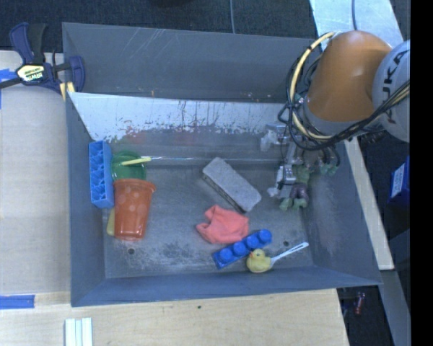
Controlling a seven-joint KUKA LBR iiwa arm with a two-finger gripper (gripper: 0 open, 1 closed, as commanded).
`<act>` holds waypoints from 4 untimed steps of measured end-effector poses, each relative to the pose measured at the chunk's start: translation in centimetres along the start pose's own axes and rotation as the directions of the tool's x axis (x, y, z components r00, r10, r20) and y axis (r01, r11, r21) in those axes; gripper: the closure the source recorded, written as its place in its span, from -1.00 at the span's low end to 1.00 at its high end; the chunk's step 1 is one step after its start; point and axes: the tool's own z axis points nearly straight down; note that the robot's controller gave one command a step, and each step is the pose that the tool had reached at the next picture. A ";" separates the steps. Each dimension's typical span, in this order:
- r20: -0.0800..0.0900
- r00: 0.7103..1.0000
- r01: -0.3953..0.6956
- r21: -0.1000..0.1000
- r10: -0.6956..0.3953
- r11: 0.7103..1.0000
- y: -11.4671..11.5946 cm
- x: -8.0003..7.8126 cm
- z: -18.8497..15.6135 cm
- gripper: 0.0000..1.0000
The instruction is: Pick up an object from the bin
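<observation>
The orange cup [132,206] partly hides a green thing [127,166] and a yellow one [110,224].

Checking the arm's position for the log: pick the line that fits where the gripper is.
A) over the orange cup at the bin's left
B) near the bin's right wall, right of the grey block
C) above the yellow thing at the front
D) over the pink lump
B: the gripper hangs near the right wall of the bin, just right of the grey block.

Orange-covered wrist [346,74] at right, gripper [291,192] low beneath it.
</observation>
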 end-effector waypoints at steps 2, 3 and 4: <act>0.013 1.000 0.003 0.003 -0.003 1.000 1.0 0.2 0.3 -1.00; 0.012 0.988 0.154 0.004 -0.154 0.988 5.5 1.2 2.3 -1.00; 0.013 0.998 0.053 0.003 -0.053 0.999 5.0 4.0 6.6 -1.00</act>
